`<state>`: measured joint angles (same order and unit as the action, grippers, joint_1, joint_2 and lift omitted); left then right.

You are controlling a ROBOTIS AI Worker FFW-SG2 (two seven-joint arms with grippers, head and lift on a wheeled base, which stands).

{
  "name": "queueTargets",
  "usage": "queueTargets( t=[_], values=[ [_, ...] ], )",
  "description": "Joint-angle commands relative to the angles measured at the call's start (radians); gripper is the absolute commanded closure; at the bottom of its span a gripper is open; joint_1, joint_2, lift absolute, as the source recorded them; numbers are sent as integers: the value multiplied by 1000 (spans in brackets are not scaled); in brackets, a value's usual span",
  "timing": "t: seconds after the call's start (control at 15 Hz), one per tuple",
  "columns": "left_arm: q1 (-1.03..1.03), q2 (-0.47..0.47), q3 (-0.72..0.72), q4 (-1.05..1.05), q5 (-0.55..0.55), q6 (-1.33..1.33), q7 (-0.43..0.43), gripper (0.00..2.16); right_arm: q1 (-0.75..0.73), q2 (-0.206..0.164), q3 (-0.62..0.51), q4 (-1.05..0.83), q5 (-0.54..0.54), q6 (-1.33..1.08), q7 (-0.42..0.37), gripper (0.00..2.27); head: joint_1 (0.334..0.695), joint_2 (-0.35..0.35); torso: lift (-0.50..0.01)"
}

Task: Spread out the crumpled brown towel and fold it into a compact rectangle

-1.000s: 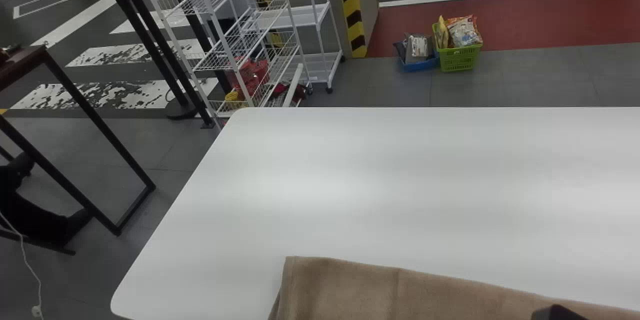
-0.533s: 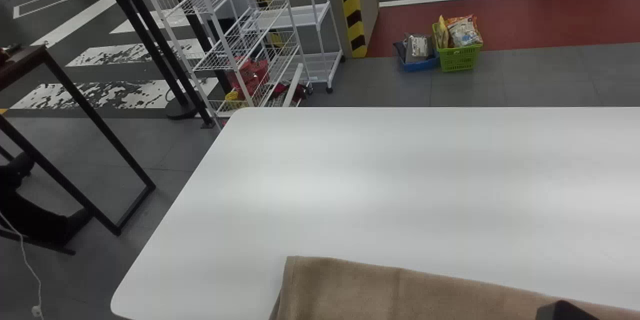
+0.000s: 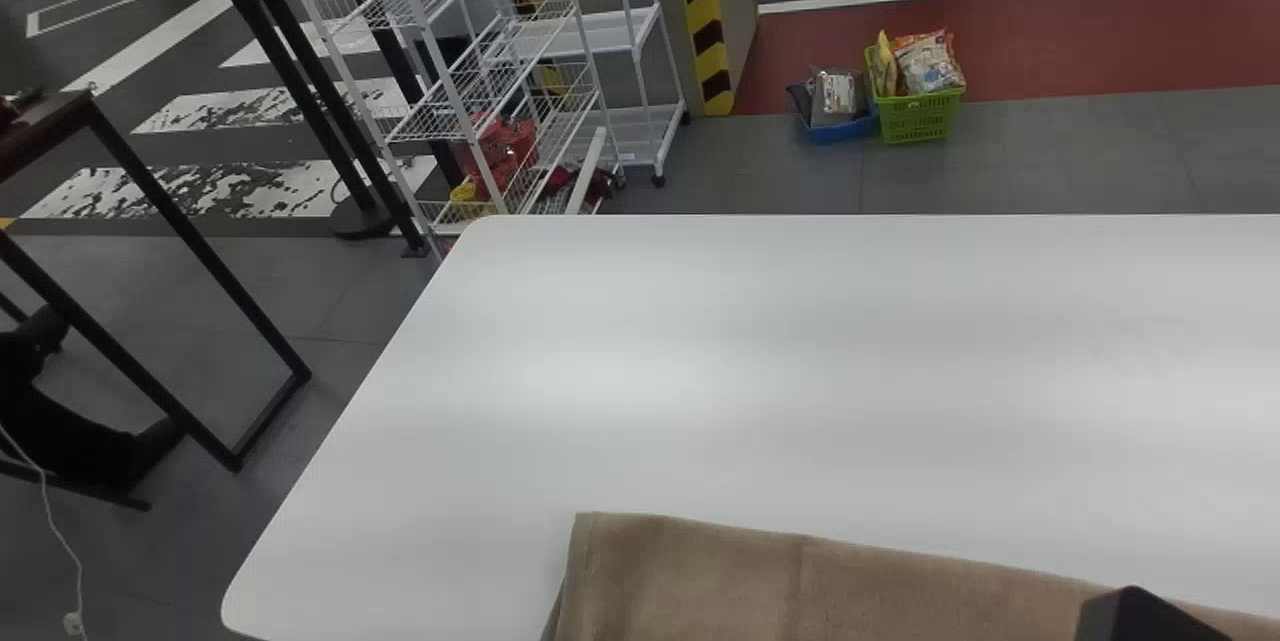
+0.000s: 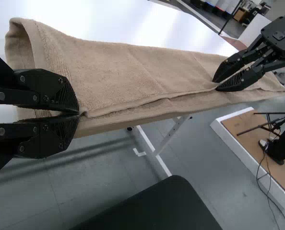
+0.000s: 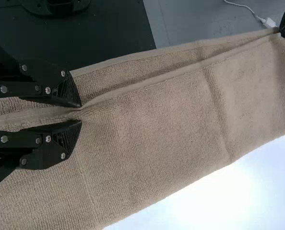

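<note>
Left gripper point(image 4: 79, 114) and right gripper point(image 5: 81, 113) each clench the towel point(image 5: 152, 120) by its edge. Uneven pulling could skew the fold; a shallow pinch could slip.

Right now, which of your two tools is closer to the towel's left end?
The left tool: it pinches the edge of the brown towel near that end, while the right tool is farther along it.

White wire rack point(image 3: 435, 128) (something red point(image 3: 512, 146) low inside) near a black-and-yellow pillar point(image 3: 703, 11), grey floor point(image 3: 1050, 161).
</note>
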<state>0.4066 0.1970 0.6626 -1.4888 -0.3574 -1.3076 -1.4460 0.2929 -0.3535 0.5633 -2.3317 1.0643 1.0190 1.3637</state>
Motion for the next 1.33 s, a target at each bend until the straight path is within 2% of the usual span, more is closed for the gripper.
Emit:
queueTargets(
  t=[0.0,0.8,1.0,1.27],
  values=[
    [-2,1,0,2,0,0,-1,1021,-8,1,0,0,0,2,3,998,695,350,-127],
    [-6,1,-3,2,-3,0,1,1021,-8,10,-8,-3,-9,30,3,994,695,350,-127],
    [-6,4,-1,2,-2,0,1,1021,-8,14,1,2,-3,30,3,890,695,350,-127],
    [-6,5,-1,2,-2,0,-1,1021,-8,16,1,0,-3,33,3,903,695,350,-127]
  ],
)
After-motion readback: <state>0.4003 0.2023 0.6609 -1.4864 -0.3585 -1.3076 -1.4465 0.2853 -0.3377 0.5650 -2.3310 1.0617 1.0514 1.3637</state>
